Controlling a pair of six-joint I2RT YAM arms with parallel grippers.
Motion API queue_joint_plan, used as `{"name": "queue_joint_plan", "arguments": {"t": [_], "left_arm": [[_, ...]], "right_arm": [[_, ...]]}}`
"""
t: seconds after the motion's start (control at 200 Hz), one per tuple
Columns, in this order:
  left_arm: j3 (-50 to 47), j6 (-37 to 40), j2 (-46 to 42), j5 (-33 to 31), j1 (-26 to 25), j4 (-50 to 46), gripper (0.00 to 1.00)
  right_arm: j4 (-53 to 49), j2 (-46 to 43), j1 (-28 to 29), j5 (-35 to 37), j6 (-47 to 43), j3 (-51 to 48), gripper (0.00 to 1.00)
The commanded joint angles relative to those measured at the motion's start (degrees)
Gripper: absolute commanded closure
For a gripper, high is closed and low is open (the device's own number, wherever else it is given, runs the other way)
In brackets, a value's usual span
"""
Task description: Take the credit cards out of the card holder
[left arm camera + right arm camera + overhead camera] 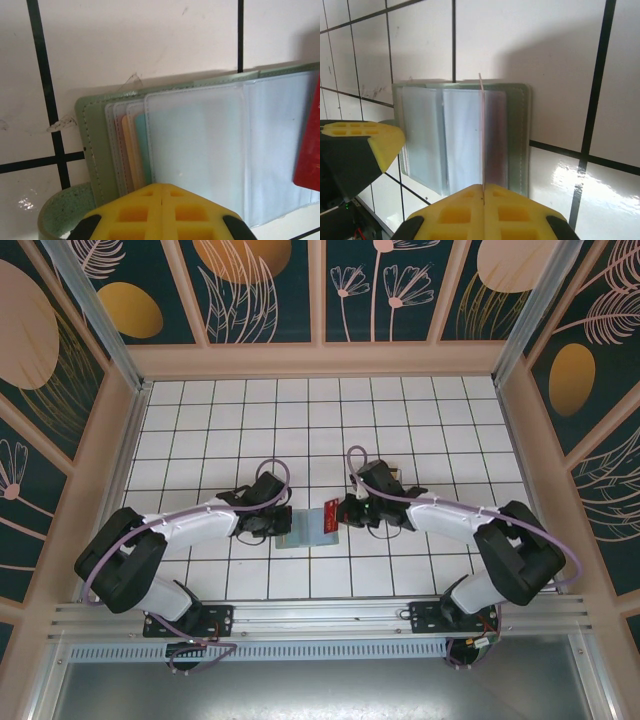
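White tiled desk [300, 410] with dark grid lines and glossy glare; teal floral wall panels [265, 290] in peach frames on three sides; metal rail [320, 615] at the near edge. Mid-desk, the card holder [298, 531] lies open between the arms. left hand [272, 527] closed at its left edge, can't tell if it's pinching. right hand [343, 512] clamped on red card [331, 517] over the holder's right side
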Motion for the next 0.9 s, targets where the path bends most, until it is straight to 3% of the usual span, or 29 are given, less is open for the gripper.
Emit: {"name": "queue_joint_plan", "arguments": {"t": [0.0,0.165,0.19,0.355,0.666,0.891], "left_arm": [[3.1,0.4,-2.5,-1.5,0.2,-1.7,0.85],[5.5,0.2,-4.9,-2.9,0.1,-1.4,0.50],[5.7,0.2,-5.4,-3.0,0.2,-1.2,0.41],[6.1,0.3,-8.5,-4.4,0.2,0.1,0.03],[3.2,2.0,-14.0,-6.5,0.2,2.4,0.01],[1.8,2.2,-15.1,-7.4,0.2,2.6,0.01]], "right_arm": [[-11.9,-2.8,-0.4,5.5,-8.6,7.6,1.00],[-25.2,-3.2,-0.4,14.5,-20.7,18.7,1.00],[-26.9,-3.2,-0.4,15.8,-22.8,20.0,1.00],[-33.8,-4.2,-0.4,23.1,-39.6,25.8,1.00],[-35.4,-9.7,-0.2,34.5,-69.1,23.0,1.00],[-38.7,-10.2,0.1,34.2,-77.8,18.3,1.00]]}}
